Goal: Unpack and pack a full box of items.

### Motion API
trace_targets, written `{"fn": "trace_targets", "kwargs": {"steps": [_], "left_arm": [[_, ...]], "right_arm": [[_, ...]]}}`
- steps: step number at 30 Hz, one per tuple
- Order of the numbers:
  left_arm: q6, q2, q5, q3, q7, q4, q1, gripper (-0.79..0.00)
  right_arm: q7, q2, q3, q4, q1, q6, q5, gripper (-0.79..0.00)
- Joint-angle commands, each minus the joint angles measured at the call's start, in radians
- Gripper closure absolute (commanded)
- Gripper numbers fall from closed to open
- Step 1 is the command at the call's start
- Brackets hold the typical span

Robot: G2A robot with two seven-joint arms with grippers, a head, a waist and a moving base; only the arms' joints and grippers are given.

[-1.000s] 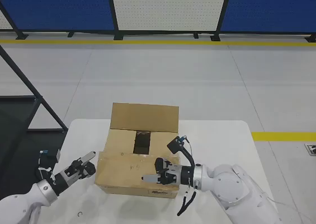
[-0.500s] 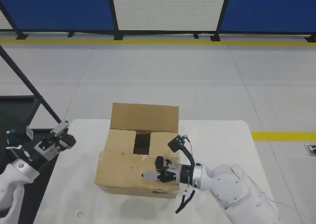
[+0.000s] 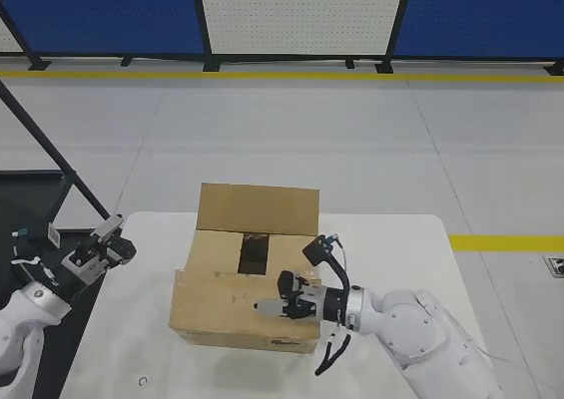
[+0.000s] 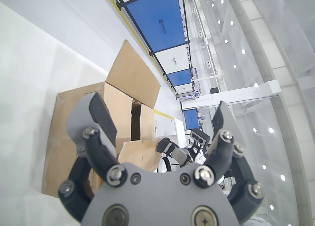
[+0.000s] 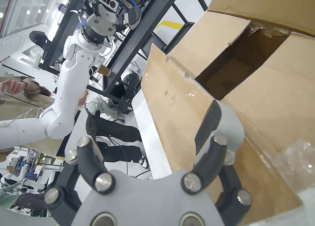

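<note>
Right gripper [image 5: 151, 113]: fingers spread wide and set at the free edge of the near flap [image 5: 167, 103] of the cardboard box [image 3: 224, 309]. One finger lay over the flap's face and the other beyond its edge, with no pinch visible. Left gripper [image 4: 160, 103]: fingers spread with nothing between them, held in the air off the left edge of the white table [image 3: 401, 249], well apart from the box. Box: stood on the table, far flap [image 3: 258, 207] upright, two side flaps folded inward with a dark gap [image 3: 254, 253] between them.
</note>
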Motion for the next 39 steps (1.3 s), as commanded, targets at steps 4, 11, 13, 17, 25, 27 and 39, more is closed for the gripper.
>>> {"fn": "trace_targets", "kwargs": {"steps": [4, 11, 13, 17, 25, 27, 39], "left_arm": [[0.010, -0.006, 0.047, 0.094, 0.017, 0.123, -0.091, -0.785], [-0.081, -0.029, 0.073, 0.258, -0.014, 0.381, -0.333, -0.785], [-0.116, -0.040, 0.070, 0.305, -0.021, 0.450, -0.399, -0.785], [-0.197, -0.063, 0.094, 0.397, -0.044, 0.577, -0.517, -0.785], [-0.321, -0.111, 0.158, 0.546, -0.063, 0.807, -0.696, -0.785], [-0.332, -0.120, 0.179, 0.567, -0.043, 0.844, -0.720, -0.785], [-0.309, -0.122, 0.196, 0.573, -0.002, 0.821, -0.703, -0.785]], "right_arm": [[0.030, -0.001, -0.007, 0.007, 0.014, -0.005, 0.006, -0.785], [0.050, 0.004, -0.001, -0.021, -0.006, 0.002, -0.004, -0.785], [0.058, 0.007, 0.006, -0.038, -0.021, 0.007, -0.008, -0.785], [0.072, 0.014, 0.021, -0.075, -0.051, 0.016, -0.011, -0.785], [0.076, 0.021, 0.033, -0.113, -0.085, 0.037, -0.026, -0.785], [0.078, 0.022, 0.033, -0.116, -0.088, 0.039, -0.028, -0.785], [0.069, 0.018, 0.017, -0.085, -0.065, 0.036, -0.013, -0.785]]}}
